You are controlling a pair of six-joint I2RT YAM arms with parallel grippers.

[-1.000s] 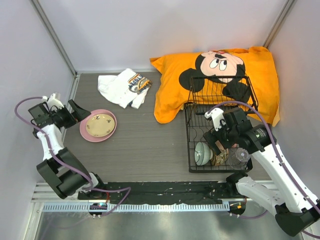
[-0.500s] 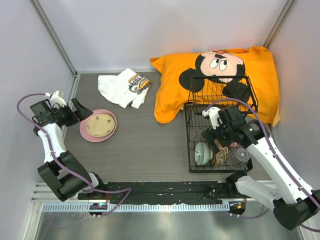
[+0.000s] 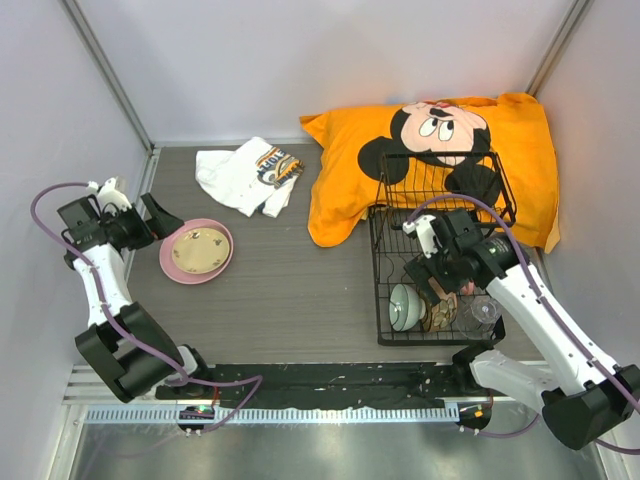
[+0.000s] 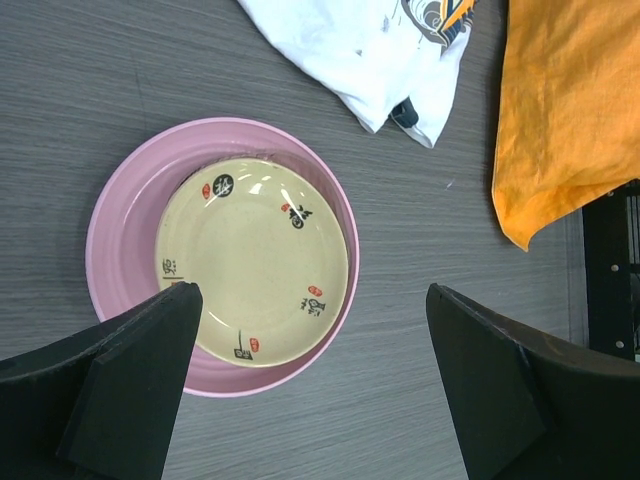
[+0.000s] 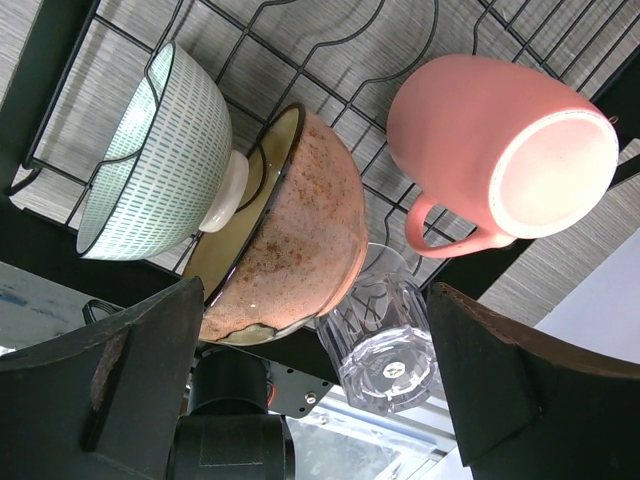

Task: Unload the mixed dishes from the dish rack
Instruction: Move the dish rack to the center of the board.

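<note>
The pink plate [image 3: 170,262] lies on the table at the left with the tan speckled plate [image 3: 200,248] stacked on it; both show in the left wrist view, pink rim [image 4: 115,220] and tan plate [image 4: 255,260]. My left gripper [image 3: 158,222] is open and empty above the plates' left edge [image 4: 308,295]. The black wire dish rack [image 3: 440,215] stands at the right. Its near end holds the pale green bowl [image 5: 150,160], the brown patterned bowl [image 5: 305,230], the pink mug [image 5: 500,160] and the clear glass [image 5: 385,335]. My right gripper [image 5: 315,290] is open and empty above them [image 3: 440,275].
An orange Mickey Mouse pillow [image 3: 430,150] lies behind and partly under the rack. A crumpled white cloth [image 3: 245,175] lies at the back left, near the plates [image 4: 350,50]. Grey walls close in on both sides.
My right gripper has moved down a little toward the dishes in the rack. My left gripper has barely shifted.
</note>
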